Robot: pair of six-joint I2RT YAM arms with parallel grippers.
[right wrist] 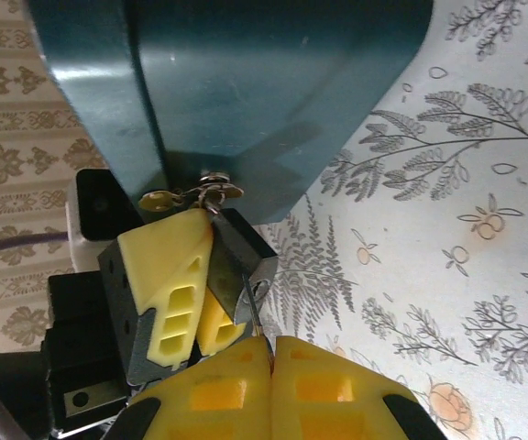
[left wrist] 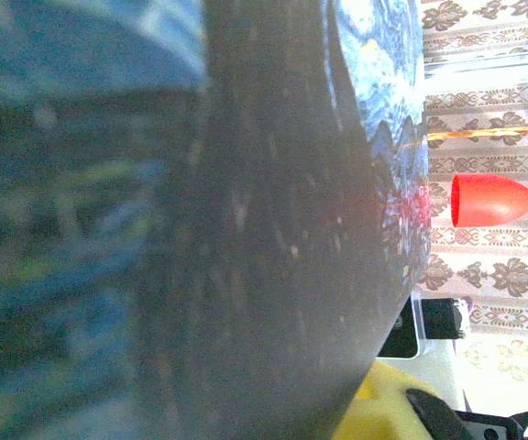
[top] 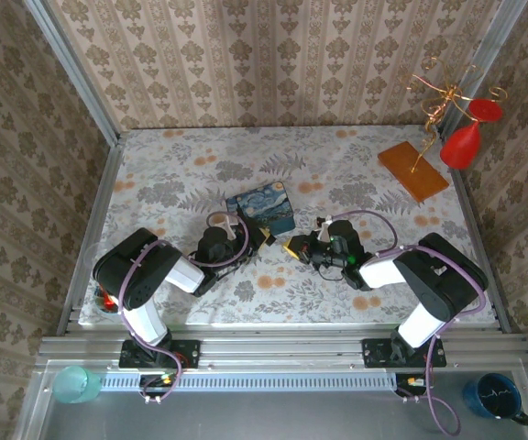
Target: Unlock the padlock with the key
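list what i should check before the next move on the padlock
1. Key held: ok. The right gripper is shut on the key, with its thin blade sticking out.
2. Padlock steadied: ok. The left gripper looks clamped on the padlock.
3. Key seated in the keyhole: cannot tell. The blade reaches the body's lower edge, and the keyhole is hidden.
4. Padlock on the latch of the box: ok, hooked there.
5. Room to work: ok. The red glass and wooden board stand far off.
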